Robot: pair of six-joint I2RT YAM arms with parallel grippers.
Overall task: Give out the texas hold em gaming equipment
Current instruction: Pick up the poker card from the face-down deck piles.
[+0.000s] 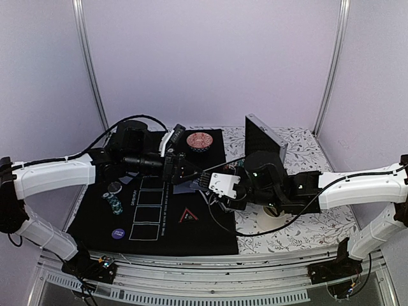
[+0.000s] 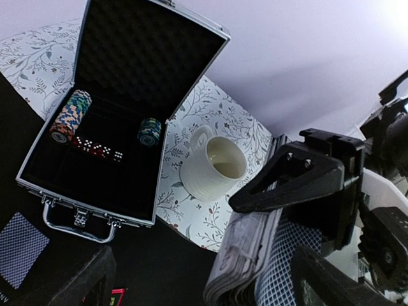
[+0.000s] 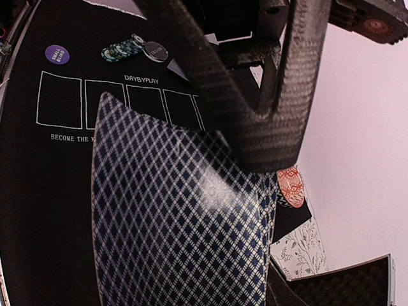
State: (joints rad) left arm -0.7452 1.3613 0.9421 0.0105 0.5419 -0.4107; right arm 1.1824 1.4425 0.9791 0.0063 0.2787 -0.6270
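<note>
My right gripper (image 1: 205,181) is shut on a deck of grey-blue-backed playing cards (image 3: 178,223) and holds it above the black mat (image 1: 210,236). The deck (image 2: 252,255) fills the lower right of the left wrist view. My left gripper (image 1: 180,171) hangs just left of the deck, open, with nothing between its fingers (image 2: 86,284). Cards lie face down on the mat. A row of striped chips (image 1: 115,204), a grey disc (image 1: 115,187), a purple disc (image 1: 118,234) and the red triangle marker (image 1: 189,217) lie on the mat.
An open metal case (image 2: 95,210) with chip stacks (image 2: 70,115) and dice stands on the floral cloth at the back right. A white cup (image 2: 213,167) sits in front of it. A red patterned bowl (image 1: 199,140) is at the mat's far edge.
</note>
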